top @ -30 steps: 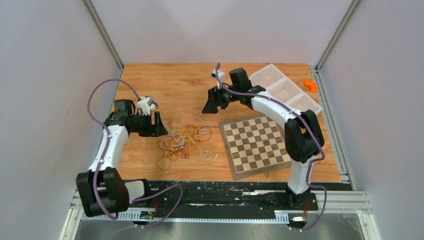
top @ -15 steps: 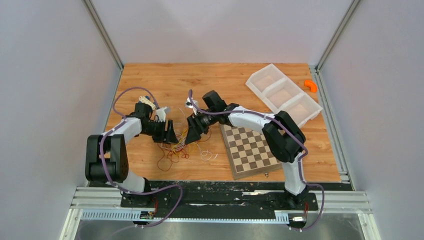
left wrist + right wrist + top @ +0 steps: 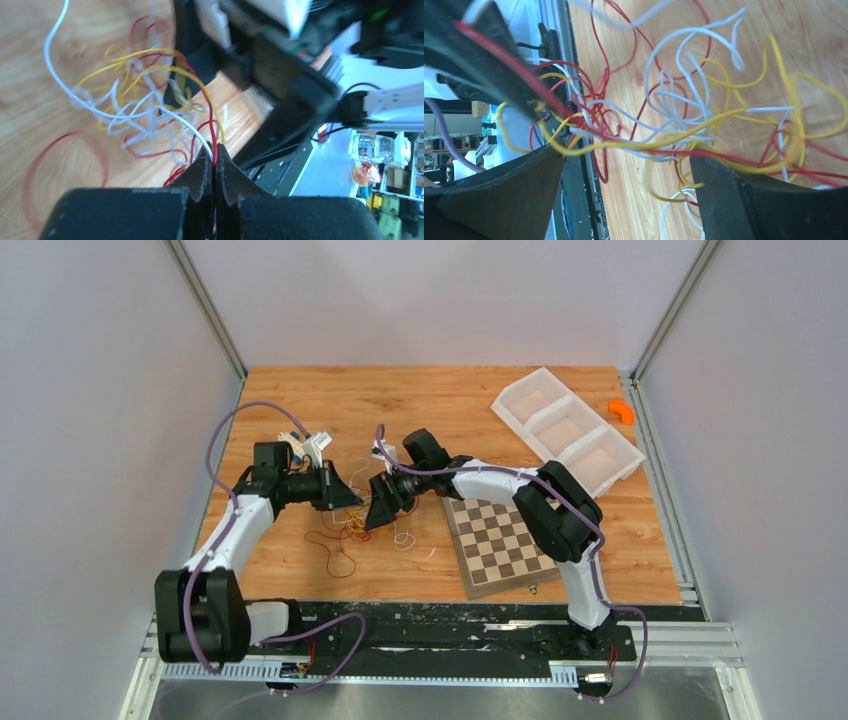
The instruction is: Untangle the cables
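The cables (image 3: pixel 352 527) are thin red, yellow and white wires, bunched in a tangle on the wooden table between both grippers. My left gripper (image 3: pixel 350 499) is shut on a red and a white strand of the cables (image 3: pixel 135 107), pinched at its tips (image 3: pixel 214 154). My right gripper (image 3: pixel 377 516) faces it from the right and stands open. In the right wrist view the cables (image 3: pixel 684 125) hang loosely across the wide gap of the right gripper (image 3: pixel 624 167), with yellow and red strands resting against its fingers (image 3: pixel 504 192).
A chessboard (image 3: pixel 505 535) lies right of the tangle, under the right arm. A white three-compartment tray (image 3: pixel 566 427) sits at the back right, with a small orange object (image 3: pixel 622 411) beyond it. A loose red loop (image 3: pixel 335 552) trails toward the front edge.
My left gripper has shut on strands of the tangle and moved slightly to the right. The right gripper has opened wider and moved slightly nearer. The tangle is drawn up between them.
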